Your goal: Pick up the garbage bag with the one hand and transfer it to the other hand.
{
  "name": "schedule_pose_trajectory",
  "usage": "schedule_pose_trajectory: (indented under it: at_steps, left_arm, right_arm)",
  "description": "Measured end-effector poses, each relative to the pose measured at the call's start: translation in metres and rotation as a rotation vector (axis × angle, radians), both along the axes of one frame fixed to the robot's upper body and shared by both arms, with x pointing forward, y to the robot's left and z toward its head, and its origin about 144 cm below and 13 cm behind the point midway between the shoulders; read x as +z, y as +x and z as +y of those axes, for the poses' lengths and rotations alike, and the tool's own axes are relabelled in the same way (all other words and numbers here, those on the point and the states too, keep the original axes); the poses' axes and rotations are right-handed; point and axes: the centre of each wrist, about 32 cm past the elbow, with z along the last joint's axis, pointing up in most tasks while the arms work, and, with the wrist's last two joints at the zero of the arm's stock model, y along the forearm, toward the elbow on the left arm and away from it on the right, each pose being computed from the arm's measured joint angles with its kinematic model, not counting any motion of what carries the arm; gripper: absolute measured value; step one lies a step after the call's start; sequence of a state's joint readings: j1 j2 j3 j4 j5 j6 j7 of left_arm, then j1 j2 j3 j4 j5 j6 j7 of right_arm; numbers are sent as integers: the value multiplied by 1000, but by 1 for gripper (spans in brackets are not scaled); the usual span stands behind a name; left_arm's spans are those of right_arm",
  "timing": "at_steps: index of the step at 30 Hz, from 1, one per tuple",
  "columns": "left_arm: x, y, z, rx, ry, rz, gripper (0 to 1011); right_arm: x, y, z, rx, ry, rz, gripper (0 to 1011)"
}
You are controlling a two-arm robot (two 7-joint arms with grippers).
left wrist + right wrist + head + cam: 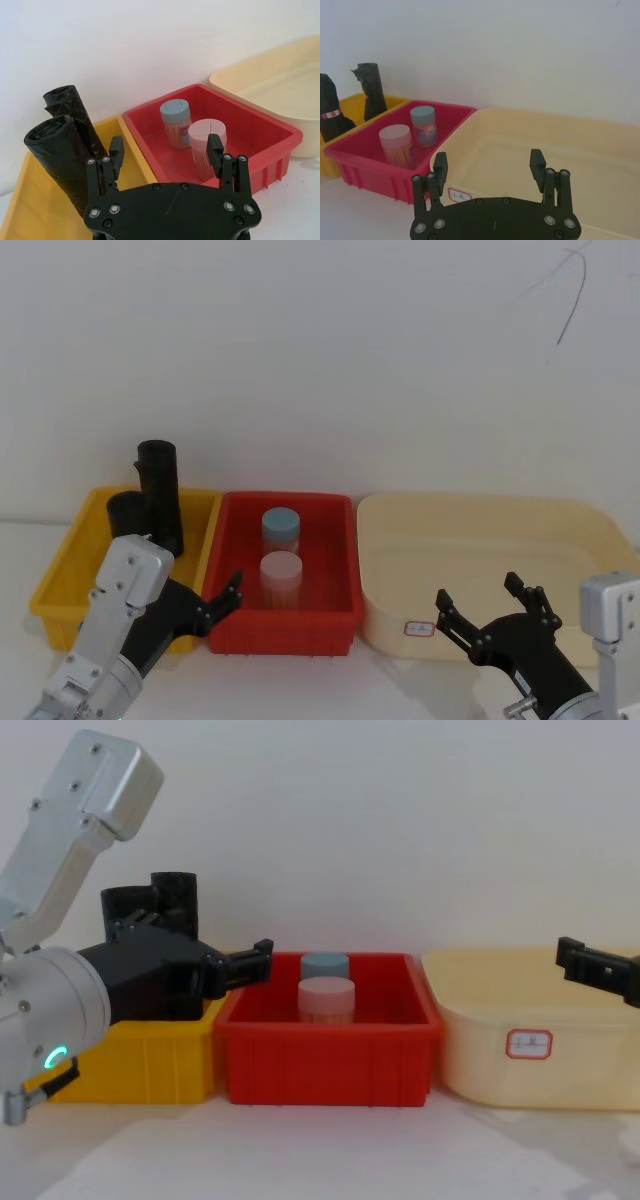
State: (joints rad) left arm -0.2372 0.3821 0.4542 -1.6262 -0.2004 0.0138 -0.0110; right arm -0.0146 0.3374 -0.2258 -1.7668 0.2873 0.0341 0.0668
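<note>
The garbage bag (pixel 57 150) stands in the yellow bin (pixel 55 585), its long axis roughly upright with a slight lean. It is the nearer and thicker of two black rolls; the slimmer roll (pixel 67 107) with the ragged top stands just behind it.

The left gripper (pixel 165 145), on the green-ringed arm, hangs low at the front of the bins where yellow meets the red bin (pixel 280 630). Its jaws are spread wide and hold nothing. They point toward the red bin, so the bag lies off to the robot's left of them, just beside the left-hand finger rather than between the two — my reading is that the reach must shift leftward before any closing.

This arm is far the nearer. The right gripper (pixel 488 159) waits well apart in front of the cream bin (pixel 560 540), jaws also wide and empty.

A red-and-white band (pixel 331 114) wraps the bag, its writing too small to read. The cream bin's front bears a small red-bordered white sticker (pixel 528 1042) — also illegible.
</note>
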Motion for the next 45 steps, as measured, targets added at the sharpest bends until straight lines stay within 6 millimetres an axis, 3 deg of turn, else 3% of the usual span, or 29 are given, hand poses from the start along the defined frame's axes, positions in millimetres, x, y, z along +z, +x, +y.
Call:
schedule_pose_trajectory:
  at_steps: [24, 45]
  left_arm:
    - [0, 0, 0, -2, 0, -2, 1000]
    - [1, 0, 23, 41, 4, 0, 1000]
  right_arm:
    - [0, 0, 0, 0, 0, 0, 1001]
    - [0, 0, 0, 0, 0, 0, 1001]
